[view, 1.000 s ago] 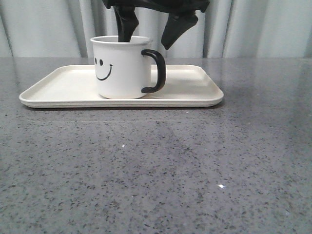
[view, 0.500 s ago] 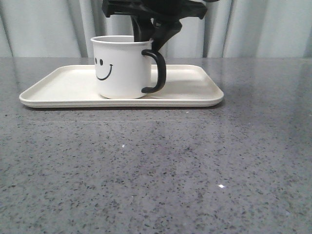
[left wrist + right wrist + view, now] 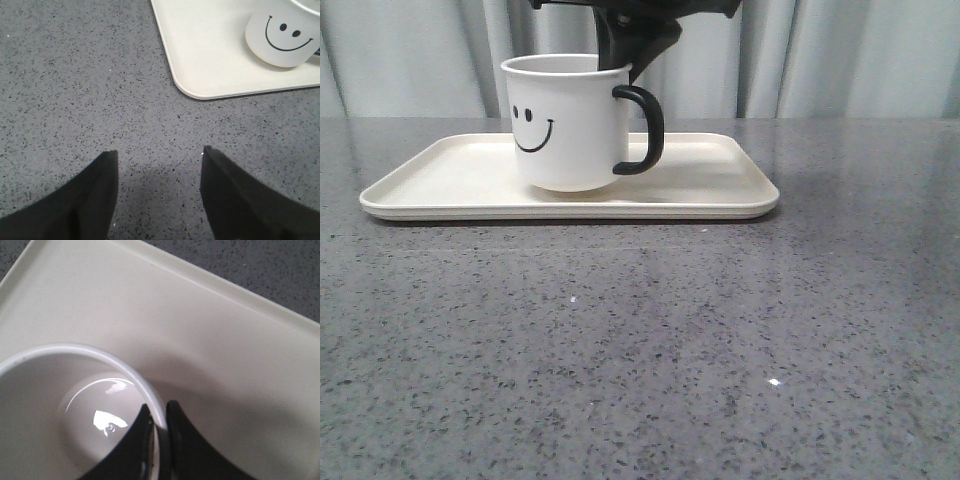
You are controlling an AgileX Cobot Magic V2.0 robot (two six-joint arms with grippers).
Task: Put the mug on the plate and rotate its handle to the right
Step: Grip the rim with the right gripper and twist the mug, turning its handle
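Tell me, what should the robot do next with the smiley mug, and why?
Probably keep lifting it gently. The right gripper pinches the mug by its rim, and the mug looks lifted slightly above the plate. Its handle still points to the front right, so turning it to the right before setting it down seems the sensible move.

Right end effector (image 3: 626,62) pinches the mug (image 3: 570,125) rim; left end effector (image 3: 159,192) hangs spread.

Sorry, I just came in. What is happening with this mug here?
The right gripper has its jaws pinched on the rim of the mug, one inside and one outside, and holds it just above the plate. The handle points to the front right. The left gripper is open over bare table, holding nothing.
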